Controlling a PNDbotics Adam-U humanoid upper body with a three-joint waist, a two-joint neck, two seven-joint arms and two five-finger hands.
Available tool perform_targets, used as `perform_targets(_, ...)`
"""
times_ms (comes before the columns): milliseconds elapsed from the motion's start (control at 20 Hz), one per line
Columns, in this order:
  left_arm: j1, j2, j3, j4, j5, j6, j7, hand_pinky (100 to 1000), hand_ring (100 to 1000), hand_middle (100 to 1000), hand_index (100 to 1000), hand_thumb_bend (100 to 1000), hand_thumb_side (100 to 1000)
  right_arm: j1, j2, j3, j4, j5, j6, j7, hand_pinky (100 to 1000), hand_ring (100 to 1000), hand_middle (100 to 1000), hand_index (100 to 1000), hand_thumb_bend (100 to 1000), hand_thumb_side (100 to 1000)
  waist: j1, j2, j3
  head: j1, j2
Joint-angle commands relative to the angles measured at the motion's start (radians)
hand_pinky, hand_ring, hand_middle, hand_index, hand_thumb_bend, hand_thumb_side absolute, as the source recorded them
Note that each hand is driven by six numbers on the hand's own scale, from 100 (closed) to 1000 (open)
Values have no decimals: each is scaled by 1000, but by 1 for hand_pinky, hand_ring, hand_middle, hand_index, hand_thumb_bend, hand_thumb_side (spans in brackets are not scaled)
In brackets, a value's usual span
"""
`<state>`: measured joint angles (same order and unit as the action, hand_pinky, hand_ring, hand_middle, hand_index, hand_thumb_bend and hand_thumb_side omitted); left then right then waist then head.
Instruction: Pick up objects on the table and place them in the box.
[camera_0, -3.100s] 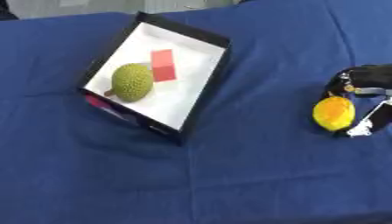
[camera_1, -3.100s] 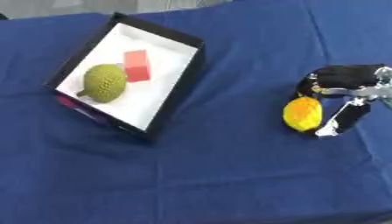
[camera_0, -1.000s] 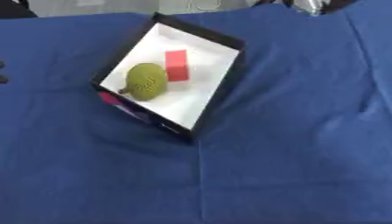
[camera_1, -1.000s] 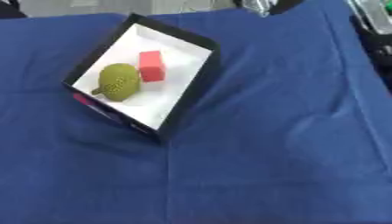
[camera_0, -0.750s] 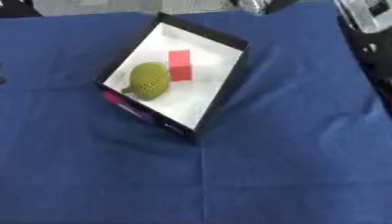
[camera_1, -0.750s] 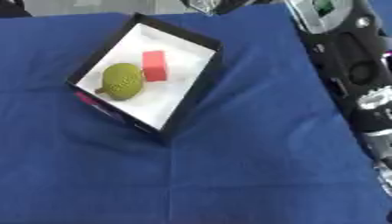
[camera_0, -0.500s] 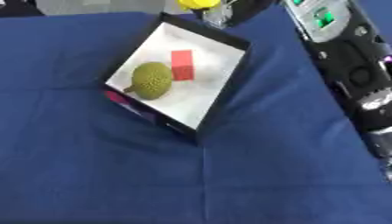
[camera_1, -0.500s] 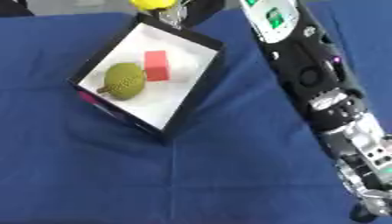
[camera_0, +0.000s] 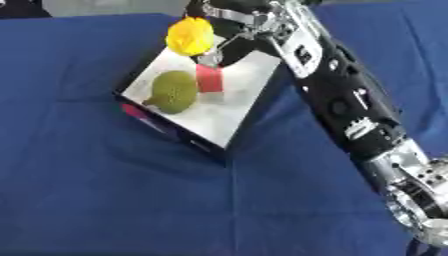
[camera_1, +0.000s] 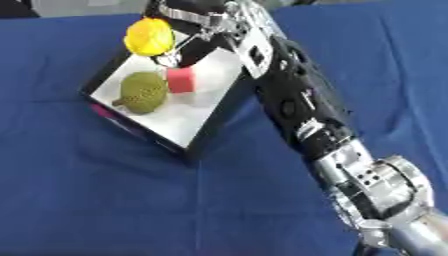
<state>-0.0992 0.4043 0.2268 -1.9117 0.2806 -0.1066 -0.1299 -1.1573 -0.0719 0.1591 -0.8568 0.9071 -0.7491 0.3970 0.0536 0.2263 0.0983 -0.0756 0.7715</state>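
A black box with a white floor (camera_0: 231, 95) lies tilted on the blue cloth at upper left. Inside it sit a green bumpy fruit (camera_0: 174, 91) and a red block (camera_0: 209, 78). My right arm reaches across from the lower right, and my right hand (camera_0: 229, 20) is over the box's far corner, shut on a yellow round fruit (camera_0: 190, 36) held above the box's far edge. The same yellow fruit (camera_1: 150, 36) shows clearly in the right eye view. My left hand is out of sight.
The blue tablecloth (camera_0: 105, 190) covers the whole table, with wrinkles near the box. My long black and silver forearm (camera_0: 350, 115) crosses the right side of the table. A dark shape (camera_0: 19, 7) sits at the far left corner.
My right arm has swung in from the right with the yellow fruit and now holds it over the box's far edge. The view has also shifted.
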Motion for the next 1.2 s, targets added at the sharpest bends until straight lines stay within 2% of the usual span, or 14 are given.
perform_targets(50,-13,21,7,-19,4,-4,7,611,687,687,725,100,616,-31,10,-12,23,87,-30,-49,770,504,481,663,109,404,-9,-28,3,-5,-1)
perform_targets(200,-10,21,5,-18,1,-5,5,611,686,686,724,100,616,-33,17,-16,43,135,-46,-88,770,508,484,665,114,404,-9,-28,3,-4,-1)
perform_targets(250,-10,21,5,-18,1,-5,5,611,686,686,724,100,616,-34,19,-15,48,149,-51,-97,777,532,509,688,170,436,-9,-28,3,-4,-1)
perform_targets(300,-10,20,5,-18,0,-5,3,611,686,686,724,100,616,-35,20,-12,53,165,-59,-100,803,606,586,756,298,461,-9,-29,3,-4,-1)
perform_targets(350,-10,20,4,-18,0,-5,2,611,686,685,724,100,616,-36,21,-9,57,183,-73,-98,870,766,744,855,407,454,-10,-29,3,-4,-1)
perform_targets(400,-10,20,4,-18,0,-4,1,611,686,685,724,100,616,-36,21,-6,57,205,-94,-91,887,794,768,873,425,442,-10,-29,3,-4,-1)
perform_targets(450,-10,20,4,-17,0,-4,0,611,685,685,724,100,615,-36,21,-8,55,224,-111,-87,927,866,826,906,456,410,-10,-29,3,-4,-1)
perform_targets(650,-8,19,4,-17,0,-4,-1,610,685,685,723,100,615,-36,23,-20,46,268,-148,-98,955,892,836,914,449,368,-9,-30,3,-4,-1)
perform_targets(800,-7,19,3,-16,0,-3,-3,610,685,685,723,100,615,-37,24,-24,48,260,-152,-111,960,889,834,915,447,337,-9,-31,1,-3,-1)
perform_targets(1000,-6,19,3,-16,1,-4,-4,610,684,683,722,100,614,-36,25,-29,41,223,-149,-110,980,895,840,921,436,240,-7,-33,0,-3,-1)
perform_targets(1050,-5,19,2,-15,1,-4,-5,610,684,683,722,100,614,-36,24,-33,32,204,-144,-110,987,897,840,922,443,345,-7,-34,-1,-2,-1)
perform_targets(1100,-5,19,3,-15,1,-4,-5,610,684,683,722,100,614,-37,22,-38,20,181,-135,-112,994,895,835,920,455,553,-7,-34,-1,-2,-1)
perform_targets(1150,-5,19,3,-15,1,-4,-4,610,684,682,722,100,614,-39,20,-42,9,160,-121,-114,997,892,831,910,409,670,-7,-34,-2,-1,-1)
perform_targets(1200,-5,19,3,-15,2,-4,-5,610,684,682,722,100,613,-41,18,-47,0,140,-98,-117,999,890,830,904,334,698,-6,-35,-2,-1,-1)
